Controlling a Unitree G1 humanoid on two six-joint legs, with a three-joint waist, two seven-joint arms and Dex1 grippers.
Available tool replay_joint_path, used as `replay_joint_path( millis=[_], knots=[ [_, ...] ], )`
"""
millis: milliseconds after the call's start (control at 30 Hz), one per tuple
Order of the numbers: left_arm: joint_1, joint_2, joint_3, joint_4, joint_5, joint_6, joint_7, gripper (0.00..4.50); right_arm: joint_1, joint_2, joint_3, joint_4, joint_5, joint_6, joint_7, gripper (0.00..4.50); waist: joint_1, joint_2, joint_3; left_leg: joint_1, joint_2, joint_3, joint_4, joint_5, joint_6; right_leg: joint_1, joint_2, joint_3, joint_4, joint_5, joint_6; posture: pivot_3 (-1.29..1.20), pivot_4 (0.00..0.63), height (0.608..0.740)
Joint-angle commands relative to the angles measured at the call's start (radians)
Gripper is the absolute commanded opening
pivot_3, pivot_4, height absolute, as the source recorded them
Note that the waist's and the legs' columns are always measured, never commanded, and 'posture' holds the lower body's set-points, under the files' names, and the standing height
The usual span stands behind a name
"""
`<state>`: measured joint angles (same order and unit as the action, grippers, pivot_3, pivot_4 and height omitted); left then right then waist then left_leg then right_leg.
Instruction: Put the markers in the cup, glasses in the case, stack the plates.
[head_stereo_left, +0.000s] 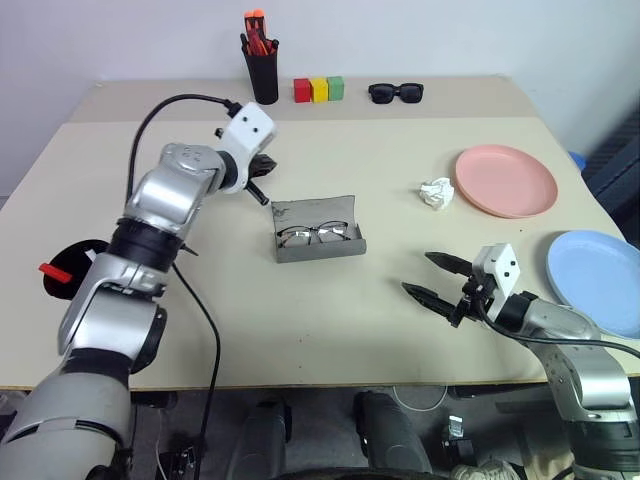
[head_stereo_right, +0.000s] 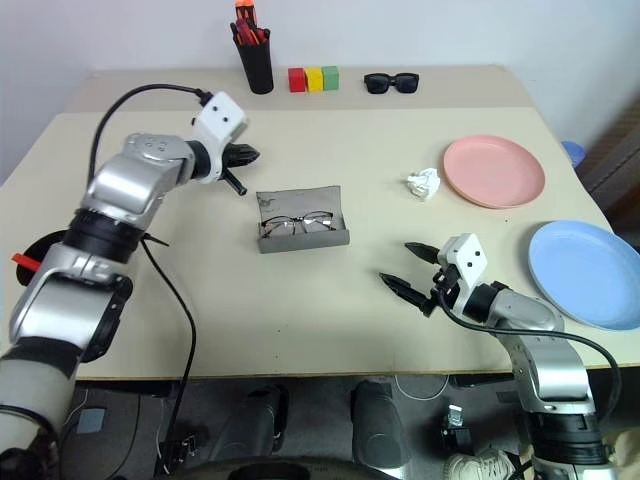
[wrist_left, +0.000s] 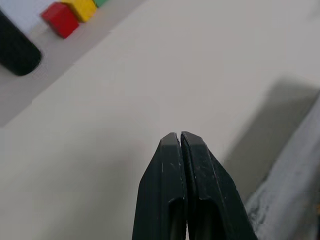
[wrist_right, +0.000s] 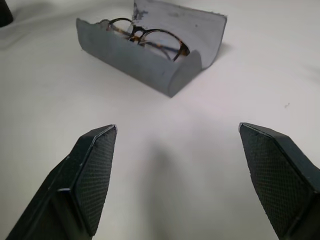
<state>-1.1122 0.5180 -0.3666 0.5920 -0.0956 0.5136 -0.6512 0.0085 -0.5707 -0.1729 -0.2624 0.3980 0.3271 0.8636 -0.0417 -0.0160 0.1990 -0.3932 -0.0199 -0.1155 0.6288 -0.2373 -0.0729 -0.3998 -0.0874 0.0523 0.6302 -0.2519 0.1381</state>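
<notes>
Grey felt case (head_stereo_left: 318, 243) cradles wire glasses (head_stereo_left: 318, 234); left gripper (wrist_left: 180, 137) pinched together, right gripper (head_stereo_left: 433, 279) spread.

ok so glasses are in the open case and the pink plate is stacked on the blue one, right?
Not stacked. In the left eye view the pink plate and the blue plate lie apart on the table. The glasses are in the open case, as you said.

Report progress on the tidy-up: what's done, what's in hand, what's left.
Done: the glasses lie inside the case, lid still open. In hand: nothing; the left gripper is shut and empty behind the case, the right gripper open over bare table. Left: the pink plate and blue plate sit apart, unstacked. The markers are in the black cup.
</notes>
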Motion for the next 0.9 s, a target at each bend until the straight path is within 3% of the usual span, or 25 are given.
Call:
replay_joint_path(
  millis=[33, 267, 433, 600, 900],
  knots=[
    [-0.105, -0.061, -0.037, 0.214, 0.112, -0.134, -0.025, 0.03, 0.009, 0.004, -0.022, -0.091, 0.031, 0.025, -0.050, 3.99, 0.002, 0.000, 0.000, 0.000, 0.000, 0.000, 0.000, 0.000, 0.000, 0.000, 0.000, 0.000, 0.000, 0.000, 0.000, 0.00, 0.150, 0.740],
    [-0.192, -0.192, -0.046, 0.538, 0.228, -0.314, -0.054, 0.03, 0.000, 0.007, -0.011, -0.126, 0.048, 0.050, -0.096, 3.99, 0.003, -0.001, 0.001, -0.001, 0.000, 0.000, 0.000, 0.000, 0.000, -0.001, 0.000, 0.000, 0.000, 0.000, 0.001, 0.00, 0.150, 0.740],
    [-0.204, -0.219, 0.004, 0.552, 0.199, -0.300, -0.282, 0.03, -0.003, -0.003, -0.017, -0.110, 0.055, 0.039, -0.093, 3.99, 0.002, -0.001, 0.001, -0.003, 0.000, 0.000, 0.000, 0.000, 0.000, -0.003, 0.000, 0.000, 0.000, 0.000, 0.001, 0.00, 0.150, 0.740],
    [-0.164, -0.177, 0.031, 0.408, 0.185, -0.228, -0.442, 0.03, 0.004, -0.010, -0.030, -0.095, 0.058, 0.025, -0.084, 3.99, 0.001, -0.001, 0.001, -0.004, 0.000, 0.000, 0.000, 0.000, 0.000, -0.003, 0.000, 0.000, 0.001, 0.000, 0.001, 0.00, 0.150, 0.740],
    [0.113, -0.062, 0.014, -0.251, 0.120, 0.110, -0.584, 0.03, 0.012, -0.015, -0.031, -0.067, 0.051, 0.018, -0.082, 3.99, -0.002, 0.000, 0.000, -0.003, 0.000, -0.001, 0.000, 0.000, 0.000, -0.004, 0.000, 0.000, 0.002, 0.000, 0.001, 0.00, 0.150, 0.740]
  ],
)
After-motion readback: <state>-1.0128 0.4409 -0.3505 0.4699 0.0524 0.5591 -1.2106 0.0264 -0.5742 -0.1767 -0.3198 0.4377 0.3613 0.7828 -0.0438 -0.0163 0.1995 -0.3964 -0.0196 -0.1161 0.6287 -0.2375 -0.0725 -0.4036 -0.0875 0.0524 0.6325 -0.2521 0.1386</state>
